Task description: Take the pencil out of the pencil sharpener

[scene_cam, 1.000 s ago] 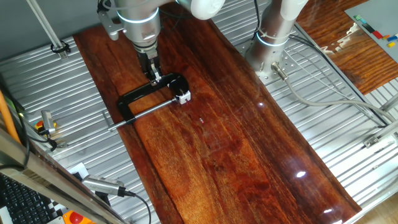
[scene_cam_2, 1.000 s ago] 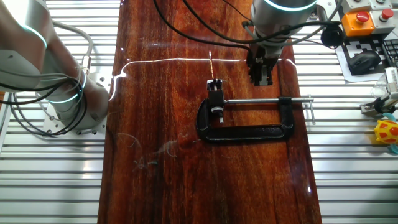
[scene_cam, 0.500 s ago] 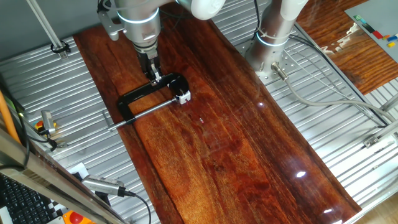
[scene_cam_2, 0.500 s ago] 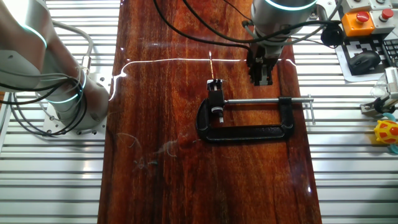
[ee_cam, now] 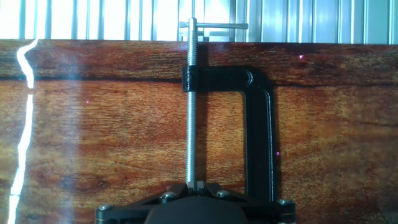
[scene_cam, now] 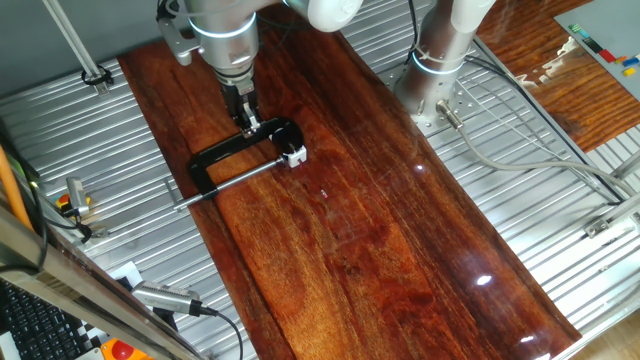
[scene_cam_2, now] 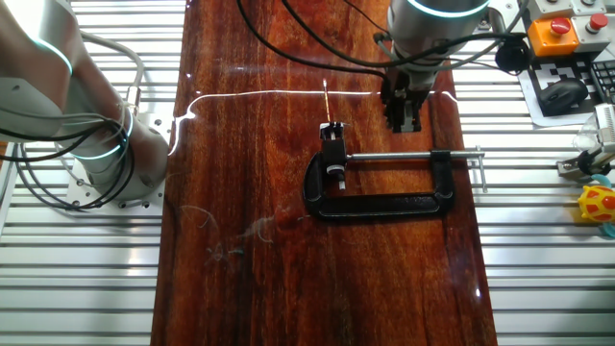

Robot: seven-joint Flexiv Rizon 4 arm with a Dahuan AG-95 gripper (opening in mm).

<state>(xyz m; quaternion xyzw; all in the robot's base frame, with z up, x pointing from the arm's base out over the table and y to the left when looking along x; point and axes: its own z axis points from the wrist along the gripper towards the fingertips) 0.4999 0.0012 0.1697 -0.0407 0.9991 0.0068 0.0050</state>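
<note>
A thin pencil [scene_cam_2: 327,101] sticks out of a small sharpener [scene_cam_2: 332,141], pointing toward the far edge of the board. The sharpener is held in a black C-clamp [scene_cam_2: 384,205] and shows as a white block in the first fixed view [scene_cam: 292,155]. My gripper [scene_cam_2: 404,120] hangs to the right of the pencil, apart from it, over the clamp's screw [scene_cam_2: 404,155]. Its fingers look shut and empty, also in the first fixed view [scene_cam: 247,116]. The hand view shows only the screw [ee_cam: 191,112] and the clamp frame [ee_cam: 258,124]. The pencil is out of that view.
The clamp lies on a dark wooden board [scene_cam_2: 269,279] over ribbed metal panels [scene_cam_2: 86,288]. The clamp's handle bar [scene_cam_2: 478,168] reaches the board's right edge. The arm's base [scene_cam_2: 106,154] stands left. A red button box [scene_cam_2: 550,29], a mouse [scene_cam_2: 565,93] and a yellow toy [scene_cam_2: 598,204] sit right.
</note>
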